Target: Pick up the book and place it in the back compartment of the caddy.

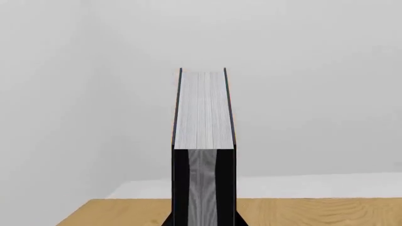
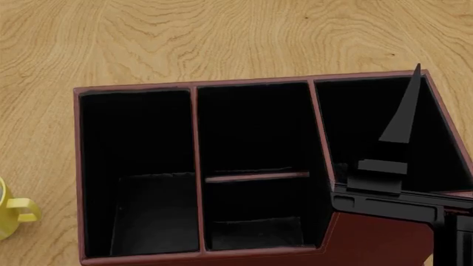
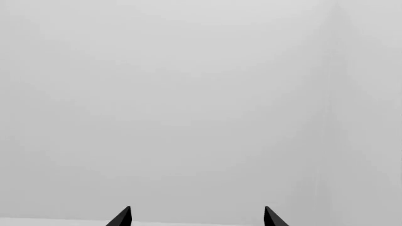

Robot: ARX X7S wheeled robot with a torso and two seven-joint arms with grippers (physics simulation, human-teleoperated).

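The book [image 1: 202, 122] is gripped upright between the left fingers [image 1: 226, 188]. The right fingers [image 3: 124, 217] are spread open. The caddy [image 2: 369, 244] is seen on the worktop [image 2: 221, 39], with a yellow mug [image 2: 15, 213] at its 9 o'clock.

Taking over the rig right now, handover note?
Left pincer: shut on the book, held upright above the table edge, out of the head view.
Right pincer: open, empty, raised over the right end of the caddy.
Back compartment: empty, as are the other cells.
Done: book picked up.
Left: carry it over the caddy, lower it into the back compartment, release.
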